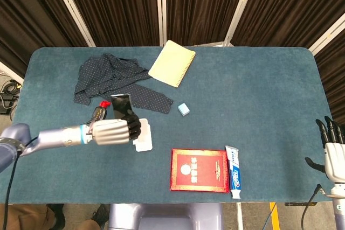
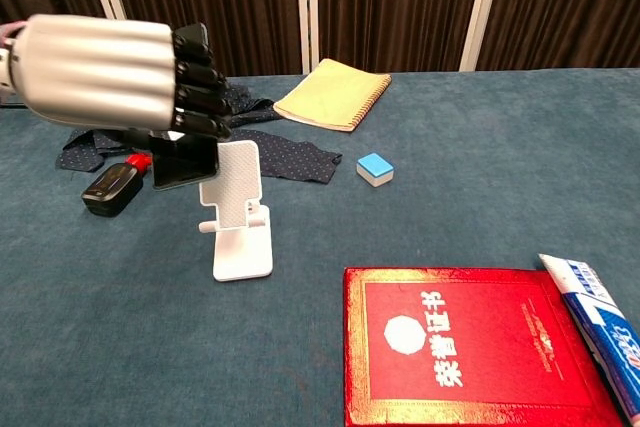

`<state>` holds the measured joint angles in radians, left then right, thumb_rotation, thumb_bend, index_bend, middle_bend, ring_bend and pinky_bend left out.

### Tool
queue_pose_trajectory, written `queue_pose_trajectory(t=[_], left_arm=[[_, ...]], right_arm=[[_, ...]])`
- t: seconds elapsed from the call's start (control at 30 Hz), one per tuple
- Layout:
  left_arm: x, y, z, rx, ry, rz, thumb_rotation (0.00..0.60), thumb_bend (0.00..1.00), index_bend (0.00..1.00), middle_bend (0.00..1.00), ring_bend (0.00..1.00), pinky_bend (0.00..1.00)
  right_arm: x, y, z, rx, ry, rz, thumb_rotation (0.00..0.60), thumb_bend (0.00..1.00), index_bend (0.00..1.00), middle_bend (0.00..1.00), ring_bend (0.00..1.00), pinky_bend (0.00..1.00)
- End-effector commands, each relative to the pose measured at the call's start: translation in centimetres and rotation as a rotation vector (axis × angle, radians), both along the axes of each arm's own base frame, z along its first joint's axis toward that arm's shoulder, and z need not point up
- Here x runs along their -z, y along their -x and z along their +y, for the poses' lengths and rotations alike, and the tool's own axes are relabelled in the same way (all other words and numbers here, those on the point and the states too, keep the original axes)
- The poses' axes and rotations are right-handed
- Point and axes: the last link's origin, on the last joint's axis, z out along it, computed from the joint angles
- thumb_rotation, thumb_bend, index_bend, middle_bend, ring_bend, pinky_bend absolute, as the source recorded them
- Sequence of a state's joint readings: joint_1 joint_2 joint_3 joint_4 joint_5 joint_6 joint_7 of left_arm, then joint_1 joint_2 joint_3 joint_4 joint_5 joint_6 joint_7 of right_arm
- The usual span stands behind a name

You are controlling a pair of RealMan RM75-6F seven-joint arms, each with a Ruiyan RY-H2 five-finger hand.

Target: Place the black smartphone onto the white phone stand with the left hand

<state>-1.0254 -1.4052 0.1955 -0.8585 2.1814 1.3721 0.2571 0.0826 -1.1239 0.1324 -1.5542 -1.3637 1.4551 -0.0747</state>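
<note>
1. Now the left hand (image 1: 112, 131) grips the black smartphone (image 1: 121, 105) with its fingers curled round it, holding it above the table (image 1: 253, 95) just at the 9 o'clock side of the white phone stand (image 1: 142, 134).
2. Seen from the chest, the phone's lower edge (image 2: 184, 164) pokes out under the left hand (image 2: 120, 77) and sits right against the upper left corner of the stand's back plate (image 2: 233, 187); whether they touch I cannot tell.
3. Over at the table's 4 o'clock edge, the right hand (image 1: 333, 152) holds nothing, its fingers spread and pointing up.
4. Around the stand: a small black bottle with a red cap (image 1: 99, 112) at 10 o'clock, a dotted dark shirt (image 1: 110, 82) at 11, a yellow notebook (image 1: 172, 63) at 1, and a blue-and-white eraser (image 1: 184, 109) at 2.
5. At the stand's 4 o'clock lies a red certificate book (image 1: 199, 169), with a toothpaste tube (image 1: 233, 170) touching its right edge.
</note>
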Motion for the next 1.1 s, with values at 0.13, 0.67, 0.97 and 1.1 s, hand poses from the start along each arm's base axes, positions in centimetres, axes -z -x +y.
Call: queue_pose_trajectory(t=[0.13, 0.67, 0.97, 1.1], left_arm=[[2.9, -1.7, -0.2, 0.042, -0.022, 0.061, 0.6, 0.0, 0.58, 0.46, 0.43, 0.41], [4.5, -3.7, -1.0, 0.024, -0.044, 0.096, 0.6, 0.0, 0.55, 0.45, 0.43, 0.41], [4.1, -3.4, -1.0, -0.005, -0.067, 0.126, 0.6, 0.0, 0.54, 0.44, 0.43, 0.4], [4.2, -3.2, -1.0, -0.031, -0.074, 0.14, 0.6, 0.0, 0.54, 0.44, 0.43, 0.4]], right_arm=[[-0.3, 0.1, 0.1, -0.001, 0.005, -0.01, 0.6, 0.0, 0.0, 0.0, 0.0, 0.0], [-0.6, 0.2, 0.2, -0.006, 0.007, -0.027, 0.6, 0.0, 0.0, 0.0, 0.0, 0.0], [-0.8, 0.3, 0.3, -0.005, 0.013, -0.035, 0.6, 0.0, 0.0, 0.0, 0.0, 0.0], [-0.9, 0.2, 0.3, -0.006, 0.014, -0.037, 0.6, 0.0, 0.0, 0.0, 0.0, 0.0]])
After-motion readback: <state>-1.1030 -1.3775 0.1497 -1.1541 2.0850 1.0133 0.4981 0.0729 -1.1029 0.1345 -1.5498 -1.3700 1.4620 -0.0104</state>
